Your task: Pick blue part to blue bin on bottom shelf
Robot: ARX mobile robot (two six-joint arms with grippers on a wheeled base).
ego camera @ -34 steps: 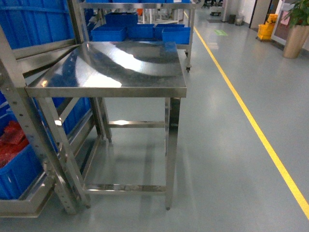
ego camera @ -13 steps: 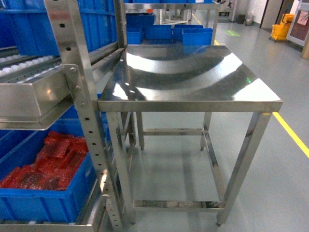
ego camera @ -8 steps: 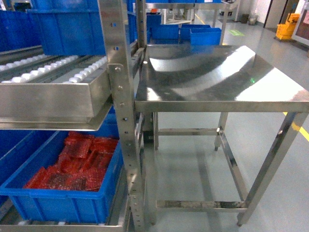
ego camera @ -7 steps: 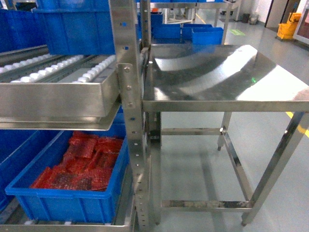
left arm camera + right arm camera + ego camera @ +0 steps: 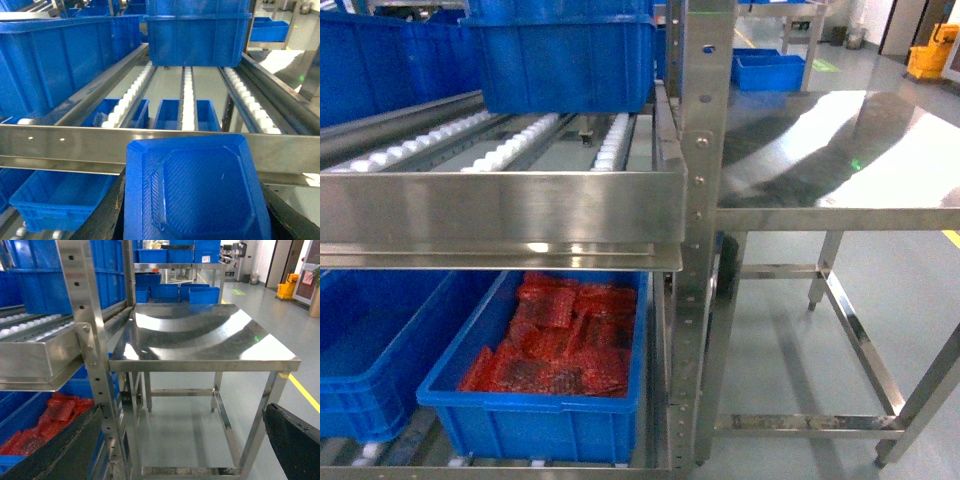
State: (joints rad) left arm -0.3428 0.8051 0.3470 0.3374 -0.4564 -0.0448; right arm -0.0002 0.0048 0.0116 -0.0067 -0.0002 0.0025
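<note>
The blue part [image 5: 195,190], a square ribbed tray-like piece, fills the lower middle of the left wrist view. My left gripper [image 5: 197,222] is shut on it, with dark fingers [image 5: 107,215] at both sides. It hangs in front of a steel front rail [image 5: 75,145] with roller tracks behind. Under that rail, an empty blue bin [image 5: 55,200] sits on the bottom shelf [image 5: 420,445]; the head view shows it at lower left [image 5: 380,340]. My right gripper [image 5: 170,450] is open with nothing between its fingers [image 5: 292,440]. Neither gripper shows in the head view.
A second blue bin [image 5: 550,400] holding red bagged parts sits beside the empty one. Another blue bin [image 5: 570,55] rests on the roller level above. A perforated steel post [image 5: 700,250] stands at the rack's corner. A steel table [image 5: 840,150] adjoins on the right.
The head view has swung left: the rack and its bins now fill the centre and the steel table has slid to the right edge.
</note>
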